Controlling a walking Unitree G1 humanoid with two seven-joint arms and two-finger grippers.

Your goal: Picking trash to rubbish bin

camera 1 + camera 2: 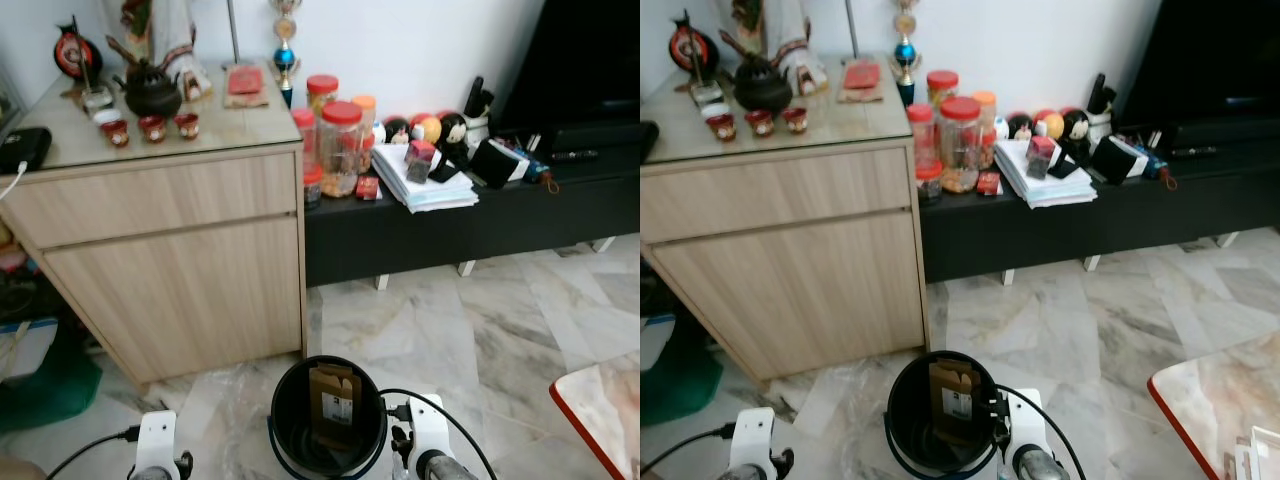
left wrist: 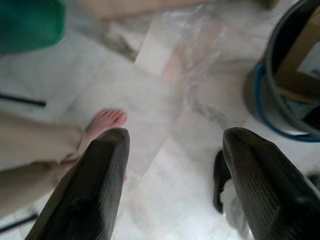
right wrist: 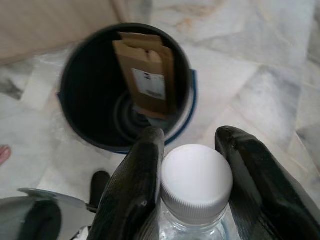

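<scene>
A black round rubbish bin (image 1: 328, 412) stands on the marble floor just in front of me, with a brown cardboard box (image 3: 145, 80) upright inside it. In the right wrist view my right gripper (image 3: 190, 172) is shut on a clear plastic bottle with a white cap (image 3: 196, 182), held just beside the bin's rim (image 3: 187, 112). My left gripper (image 2: 175, 187) hangs open over bare floor to the left of the bin (image 2: 285, 95), nothing between its fingers. Both wrists (image 1: 157, 440) (image 1: 428, 435) show at the bottom edge of the eye views.
A wooden cabinet (image 1: 170, 260) stands at left front, a low black TV bench (image 1: 450, 225) with jars and papers behind. A red-edged table corner (image 1: 600, 400) is at right. A person's bare foot (image 2: 102, 125) and a green bag (image 2: 30, 22) lie near my left gripper.
</scene>
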